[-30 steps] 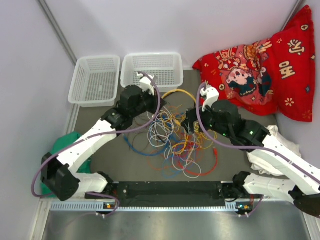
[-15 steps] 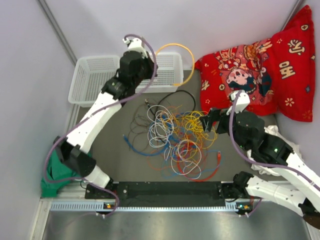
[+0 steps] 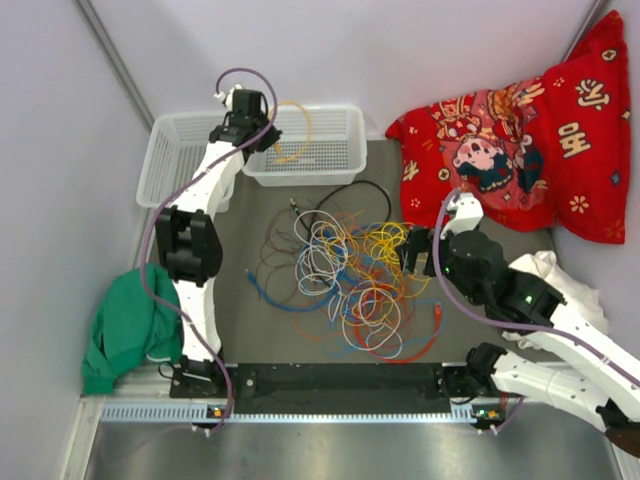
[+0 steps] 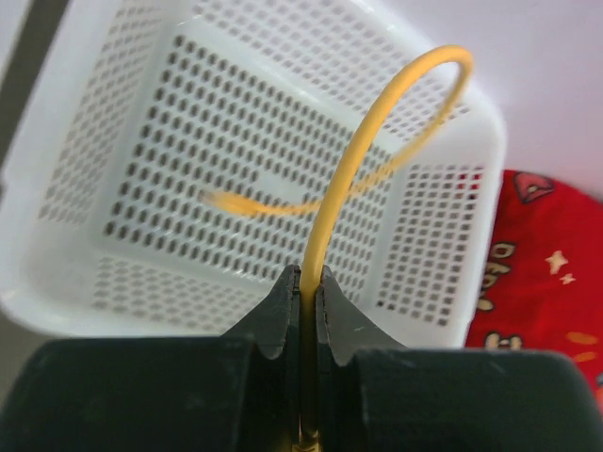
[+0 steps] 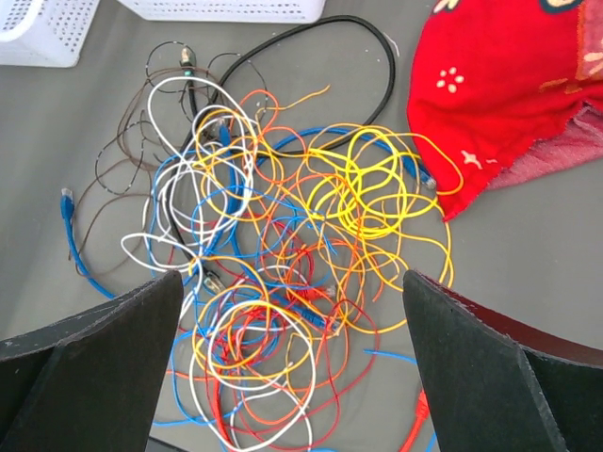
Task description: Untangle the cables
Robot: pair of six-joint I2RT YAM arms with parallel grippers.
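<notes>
Cables | you have them tangled mid-bench | your left tool is pinched tight on one yellow cable, above the basket | your right tool is spread wide, empty, facing the heap

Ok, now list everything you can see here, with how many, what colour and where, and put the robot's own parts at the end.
tangled cables: many, yellow, orange, red, blue, white and black, heaped in the middle of the table
yellow cable: one, yellow, held up over the right basket
left basket: one, white, far left corner
right basket: one, white, far edge, beside the left basket
red cloth: one, red with printed figures, far right
green cloth: one, green, near left edge
white cloth: one, white, right side, partly under the right arm
table: one, grey
left gripper: one, black, shut on the yellow cable
right gripper: one, black, open above the tangle
</notes>
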